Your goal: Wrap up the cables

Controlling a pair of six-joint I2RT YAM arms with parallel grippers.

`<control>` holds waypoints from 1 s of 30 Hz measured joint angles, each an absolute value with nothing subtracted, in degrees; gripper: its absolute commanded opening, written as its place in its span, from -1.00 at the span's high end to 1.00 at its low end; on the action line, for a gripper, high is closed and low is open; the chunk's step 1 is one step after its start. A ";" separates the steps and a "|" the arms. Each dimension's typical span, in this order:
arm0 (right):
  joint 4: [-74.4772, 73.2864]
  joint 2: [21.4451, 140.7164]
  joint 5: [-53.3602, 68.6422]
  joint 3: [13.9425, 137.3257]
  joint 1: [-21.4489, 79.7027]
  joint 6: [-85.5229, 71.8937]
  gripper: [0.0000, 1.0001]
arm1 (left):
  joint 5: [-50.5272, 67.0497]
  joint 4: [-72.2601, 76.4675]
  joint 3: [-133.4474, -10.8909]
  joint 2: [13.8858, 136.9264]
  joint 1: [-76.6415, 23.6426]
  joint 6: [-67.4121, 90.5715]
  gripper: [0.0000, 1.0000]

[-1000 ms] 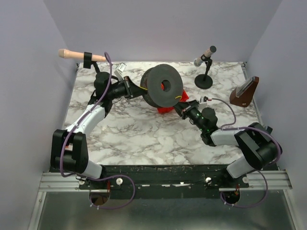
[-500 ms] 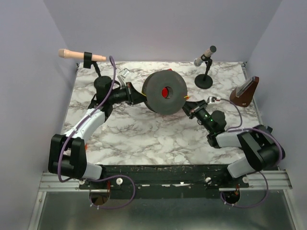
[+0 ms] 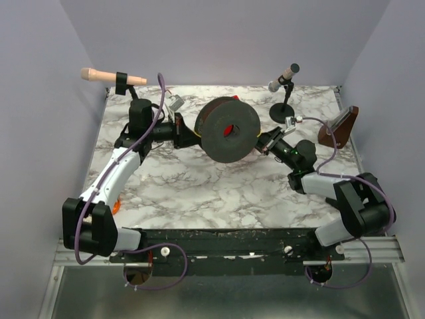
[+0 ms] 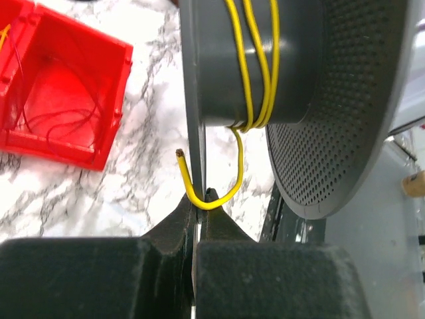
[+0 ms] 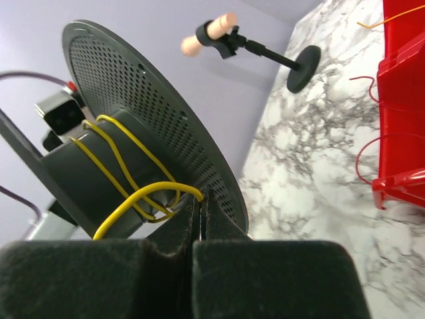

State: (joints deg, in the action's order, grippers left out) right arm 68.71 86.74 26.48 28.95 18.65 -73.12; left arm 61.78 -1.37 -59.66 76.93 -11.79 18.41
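Observation:
A dark grey spool [image 3: 214, 136] is held in the air over mid-table between my two grippers. Yellow cables [image 4: 255, 66] are wound a few turns round its hub. My left gripper [image 4: 201, 197] is shut on a loop of yellow cable right at the edge of the spool's thin flange; the cable's free end sticks up beside it. From above, the left gripper [image 3: 191, 131] sits at the spool's left side. My right gripper [image 5: 201, 196] is shut on the yellow cable [image 5: 119, 159] by the perforated flange [image 5: 133, 86], and the right gripper [image 3: 261, 144] is at the spool's right side.
A red bin [image 4: 60, 93] with thin red wires lies on the marble behind the spool; the red bin [image 5: 405, 100] also shows at the right. A pink-headed microphone [image 3: 106, 76] stands back left, a small microphone stand [image 3: 284, 109] back right, and a brown holder [image 3: 339, 127] far right.
The spool has turned a little in the air. Both grippers have turned with it, still shut.

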 measured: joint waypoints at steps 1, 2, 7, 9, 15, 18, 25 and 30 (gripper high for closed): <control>66.61 85.60 27.09 28.95 18.65 -71.16 0.98 | 61.80 -5.04 -59.79 76.47 -11.77 14.31 1.00; 64.01 84.14 27.73 28.99 18.65 -68.86 0.97 | 61.76 -7.70 -60.03 76.25 -11.77 11.00 1.00; 47.51 75.77 29.50 31.88 19.27 -54.54 0.96 | 59.18 -26.85 -66.13 76.05 -12.47 -12.60 1.00; 40.16 73.32 29.47 34.59 20.21 -47.62 0.96 | 57.93 -32.91 -69.01 75.88 -12.64 -21.04 1.00; 29.54 70.94 31.68 37.12 22.20 -35.66 0.95 | 54.33 -43.03 -71.96 74.61 -13.41 -36.05 1.00; 26.57 70.35 32.29 36.80 22.87 -32.27 0.92 | 51.55 -44.45 -71.09 74.56 -14.02 -39.83 1.00; 22.72 73.73 30.68 37.04 27.64 -23.66 0.79 | 45.01 -45.76 -69.32 74.59 -14.35 -42.98 1.00; 26.57 79.77 30.24 36.45 28.45 -19.29 0.74 | 40.14 -46.41 -68.69 74.91 -15.00 -43.77 1.00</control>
